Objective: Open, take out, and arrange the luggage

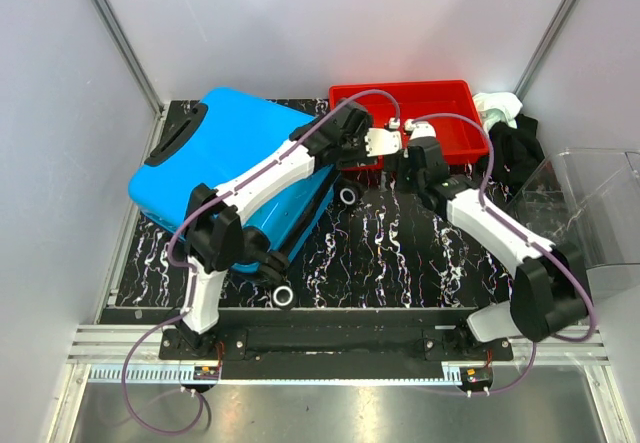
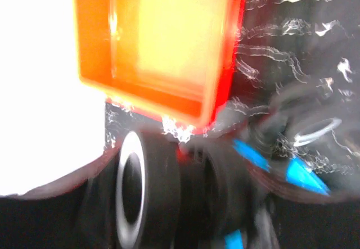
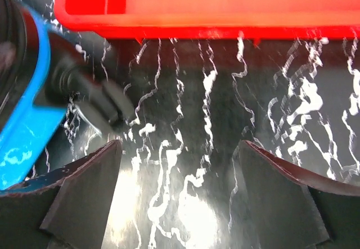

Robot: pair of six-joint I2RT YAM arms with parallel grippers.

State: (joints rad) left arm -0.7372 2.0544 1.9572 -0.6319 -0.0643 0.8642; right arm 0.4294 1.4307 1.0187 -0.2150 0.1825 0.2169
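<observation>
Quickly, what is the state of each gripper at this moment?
Left gripper: cannot be told, its wrist view is blurred.
Right gripper: open, holding nothing.

The right gripper (image 3: 180,145) hangs over a black, white-veined table (image 3: 225,91), its two dark fingers (image 3: 84,193) rising from 7 and 5 o'clock, spread wide with only bare tabletop between them. A red tray (image 3: 225,30) spans the frame at 12 o'clock. At 9 o'clock the blue suitcase (image 3: 28,125) edges in, a blurred black fitting (image 3: 95,97) jutting from it toward the centre.
</observation>
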